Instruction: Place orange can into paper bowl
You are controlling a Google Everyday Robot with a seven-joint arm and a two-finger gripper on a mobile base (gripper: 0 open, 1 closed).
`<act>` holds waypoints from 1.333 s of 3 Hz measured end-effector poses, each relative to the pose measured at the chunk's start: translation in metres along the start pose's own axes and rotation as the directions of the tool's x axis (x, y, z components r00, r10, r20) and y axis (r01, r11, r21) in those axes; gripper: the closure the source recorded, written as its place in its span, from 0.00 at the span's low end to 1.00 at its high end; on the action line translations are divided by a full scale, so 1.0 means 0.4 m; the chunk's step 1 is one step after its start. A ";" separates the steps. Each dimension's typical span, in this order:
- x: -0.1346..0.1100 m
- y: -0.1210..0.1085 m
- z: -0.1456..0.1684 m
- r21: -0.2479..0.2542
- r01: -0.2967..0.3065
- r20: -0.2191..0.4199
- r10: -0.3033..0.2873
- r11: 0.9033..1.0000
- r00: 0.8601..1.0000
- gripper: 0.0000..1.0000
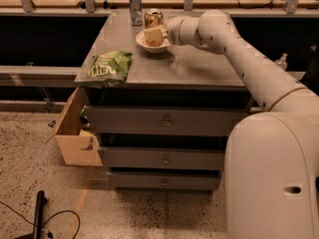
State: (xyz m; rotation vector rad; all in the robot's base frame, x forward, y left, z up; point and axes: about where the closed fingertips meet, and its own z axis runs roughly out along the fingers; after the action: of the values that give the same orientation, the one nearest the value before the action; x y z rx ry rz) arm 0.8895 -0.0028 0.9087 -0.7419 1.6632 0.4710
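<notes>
Hovering over the paper bowl: the gripper sits right above it, toward the back of the cabinet top, with the arm reaching in from the right. Fingers are opening around the orange can at its lower half. The can is upright, silver top showing above the near finger. Its base is hidden, so I can't tell whether it touches the bowl floor. Looks like the last step, release only.

Risks as I see them:
- Can seems biased toward the bowl's far rim. Let go there and the base lands on the sloped wall, so the can tips out backward.
- Bowl is shallow and probably light. Any sideways drag while opening could skate it along the top or flip it.
- Releasing from height: tall can, small footprint, so it bounces and topples.
- Slim silver can stands just behind-left. A falling can or a wide retreat could knock it.

Green chip bag at the front-left corner is well clear.
</notes>
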 end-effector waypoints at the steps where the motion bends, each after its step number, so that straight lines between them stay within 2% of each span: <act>1: 0.017 0.002 0.012 -0.016 0.014 0.009 -0.014 1.000 1.000 0.39; 2: 0.006 -0.008 -0.001 -0.021 0.041 0.039 -0.040 0.999 0.998 0.15; 3: -0.015 -0.039 -0.046 -0.005 0.055 0.055 -0.055 0.998 0.997 0.00; 4: -0.042 -0.096 -0.141 0.007 0.058 0.075 -0.058 0.998 0.995 0.00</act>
State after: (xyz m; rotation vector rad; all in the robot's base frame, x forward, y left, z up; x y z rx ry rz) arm 0.8779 -0.0641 0.9410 -0.7578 1.5680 0.4485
